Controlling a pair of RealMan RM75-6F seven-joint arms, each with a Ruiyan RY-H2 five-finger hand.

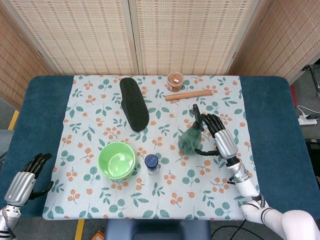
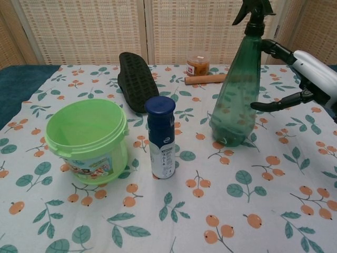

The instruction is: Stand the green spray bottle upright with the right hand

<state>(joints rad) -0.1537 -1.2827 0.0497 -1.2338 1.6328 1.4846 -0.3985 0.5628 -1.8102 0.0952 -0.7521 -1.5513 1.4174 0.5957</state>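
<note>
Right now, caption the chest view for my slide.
Green spray bottle stands upright on the floral cloth, right hand open beside it.

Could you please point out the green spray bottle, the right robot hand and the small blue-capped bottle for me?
Translucent green plastic spray bottle (image 2: 238, 97): chest view, on its body.
Right robot hand (image 2: 309, 71): chest view, on its silver back.
Small blue-capped white bottle (image 2: 161, 138): chest view, on its label.

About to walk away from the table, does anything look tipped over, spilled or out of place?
Nothing spilled. The green spray bottle stands upright on the tablecloth, the right hand open beside it. The black shoe sole among the containers is the only odd item.
</note>
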